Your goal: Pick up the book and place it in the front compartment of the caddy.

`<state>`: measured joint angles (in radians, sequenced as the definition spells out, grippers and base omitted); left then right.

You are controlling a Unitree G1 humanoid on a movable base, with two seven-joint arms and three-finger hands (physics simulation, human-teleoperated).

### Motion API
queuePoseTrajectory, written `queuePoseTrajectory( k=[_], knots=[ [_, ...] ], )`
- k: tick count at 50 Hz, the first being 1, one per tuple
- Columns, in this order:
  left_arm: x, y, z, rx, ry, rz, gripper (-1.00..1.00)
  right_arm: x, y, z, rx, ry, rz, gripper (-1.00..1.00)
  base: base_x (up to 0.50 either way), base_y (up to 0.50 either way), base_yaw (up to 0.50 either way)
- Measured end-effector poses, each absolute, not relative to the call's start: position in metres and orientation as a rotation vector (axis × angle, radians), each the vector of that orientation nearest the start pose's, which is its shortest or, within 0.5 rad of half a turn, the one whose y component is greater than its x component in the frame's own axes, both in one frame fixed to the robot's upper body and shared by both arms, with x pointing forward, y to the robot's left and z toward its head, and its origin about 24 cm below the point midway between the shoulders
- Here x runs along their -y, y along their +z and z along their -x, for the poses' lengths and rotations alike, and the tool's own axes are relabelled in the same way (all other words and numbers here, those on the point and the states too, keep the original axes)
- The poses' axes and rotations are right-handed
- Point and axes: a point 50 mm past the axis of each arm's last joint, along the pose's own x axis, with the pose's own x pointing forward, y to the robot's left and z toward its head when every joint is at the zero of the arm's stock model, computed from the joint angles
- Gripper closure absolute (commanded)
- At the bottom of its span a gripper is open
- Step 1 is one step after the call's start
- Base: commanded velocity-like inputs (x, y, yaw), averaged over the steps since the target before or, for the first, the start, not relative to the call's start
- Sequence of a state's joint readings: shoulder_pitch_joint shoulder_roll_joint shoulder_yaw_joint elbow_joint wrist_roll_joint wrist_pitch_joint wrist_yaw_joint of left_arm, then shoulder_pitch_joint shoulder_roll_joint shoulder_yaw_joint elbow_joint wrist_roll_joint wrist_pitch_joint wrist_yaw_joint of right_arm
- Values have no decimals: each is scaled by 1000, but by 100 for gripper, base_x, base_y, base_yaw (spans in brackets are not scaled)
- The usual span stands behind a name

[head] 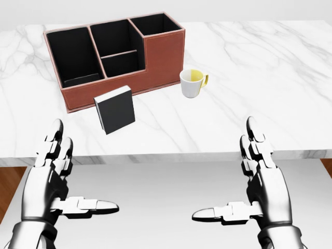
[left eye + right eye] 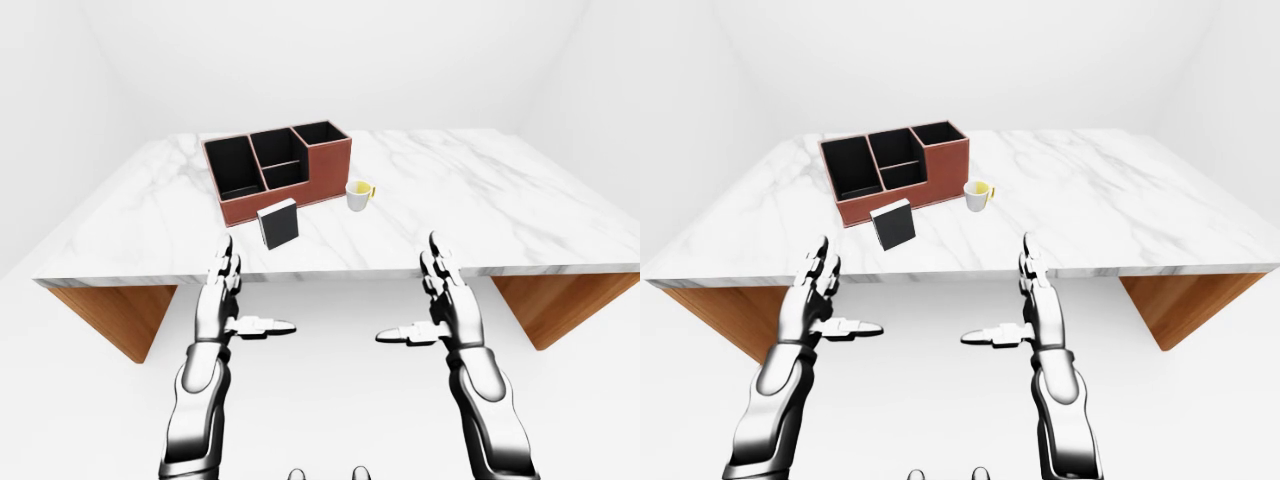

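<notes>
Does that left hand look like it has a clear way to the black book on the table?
Probably yes. The left hand is open and hangs just below the table edge, with the book standing above and slightly right of it in the head view. Nothing lies between; the caddy and mug sit beyond.

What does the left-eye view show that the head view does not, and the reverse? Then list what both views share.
Only the left-eye view shows the whole marble table with its wooden supports, the white room walls, and the robot's forearms.

The head view just shows some details larger: the low divider inside the caddy's middle compartment and the yellow inside of the mug.

Both show the brown caddy, the black book standing on the table just below it, the mug to the caddy's right, and the left robot hand and right robot hand, open and empty, short of the table.
</notes>
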<state>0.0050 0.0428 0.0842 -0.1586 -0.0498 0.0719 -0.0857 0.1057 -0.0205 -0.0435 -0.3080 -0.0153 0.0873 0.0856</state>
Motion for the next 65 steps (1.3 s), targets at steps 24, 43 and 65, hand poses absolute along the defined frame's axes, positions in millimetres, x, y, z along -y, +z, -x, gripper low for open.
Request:
queuePoseTrajectory(
  k=[24, 43, 65],
  knots=[
    [-173, 141, -193, 385, -48, 23, -100, 146, 136, -198, 356, 51, 122, -98, 0, 0, 0],
    [-176, 158, -181, 469, -46, 22, -100, 143, 149, -188, 410, 65, 130, -98, 41, 0, 0],
    [-177, 162, -179, 488, -45, 19, -100, 142, 148, -188, 409, 70, 132, -98, 50, -9, 0]
  ],
)
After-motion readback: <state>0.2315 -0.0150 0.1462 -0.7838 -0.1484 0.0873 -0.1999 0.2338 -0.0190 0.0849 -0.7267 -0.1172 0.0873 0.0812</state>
